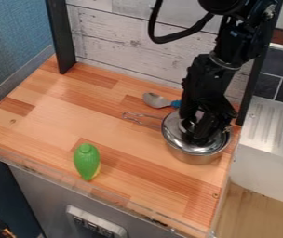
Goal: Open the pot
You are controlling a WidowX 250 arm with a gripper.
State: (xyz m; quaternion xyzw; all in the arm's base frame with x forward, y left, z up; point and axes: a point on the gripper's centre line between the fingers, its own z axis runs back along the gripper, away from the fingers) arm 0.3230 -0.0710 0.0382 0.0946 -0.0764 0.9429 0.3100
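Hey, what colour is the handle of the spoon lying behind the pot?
The spoon's handle is blue, seen in the camera view.

Green vegetable toy [87, 161], silver pot [197, 155], blue-handled spoon [158, 101].

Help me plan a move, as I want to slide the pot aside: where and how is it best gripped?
Probably by the wire handle, towards its outer end, coming from above and closing across its width. It is a long, narrow loop jutting leftward in the view from the round metal pot. The spoon lies just beyond it, so a steep approach seems wise.
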